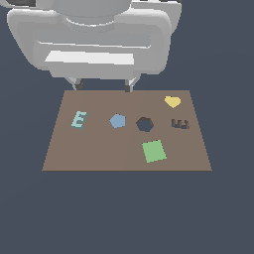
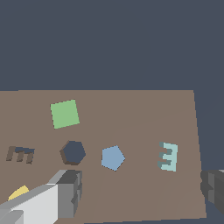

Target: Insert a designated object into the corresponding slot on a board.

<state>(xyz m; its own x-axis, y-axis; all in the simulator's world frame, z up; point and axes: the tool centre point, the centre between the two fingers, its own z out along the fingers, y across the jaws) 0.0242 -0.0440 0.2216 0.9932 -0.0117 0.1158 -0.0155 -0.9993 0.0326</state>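
The pale teal E block [image 1: 78,119] lies flat on the brown board [image 1: 99,154], near the exterior view's left; it also shows in the wrist view [image 2: 168,156]. The dark E-shaped slot [image 1: 180,124] is cut into the board at the exterior view's right, and shows in the wrist view [image 2: 20,154]. My gripper [image 1: 103,87] hangs above the board's far edge, open wide and empty. In the wrist view the gripper [image 2: 140,190] has one finger [image 2: 65,192] on each side of the picture, apart from the E block.
A blue block [image 1: 117,120] lies beside a dark hexagonal hole [image 1: 145,124] at mid-board. A green square [image 1: 154,151] lies nearer the front edge. A yellow heart [image 1: 172,101] lies at the far corner on the exterior view's right. The arm's grey body [image 1: 94,34] looms behind.
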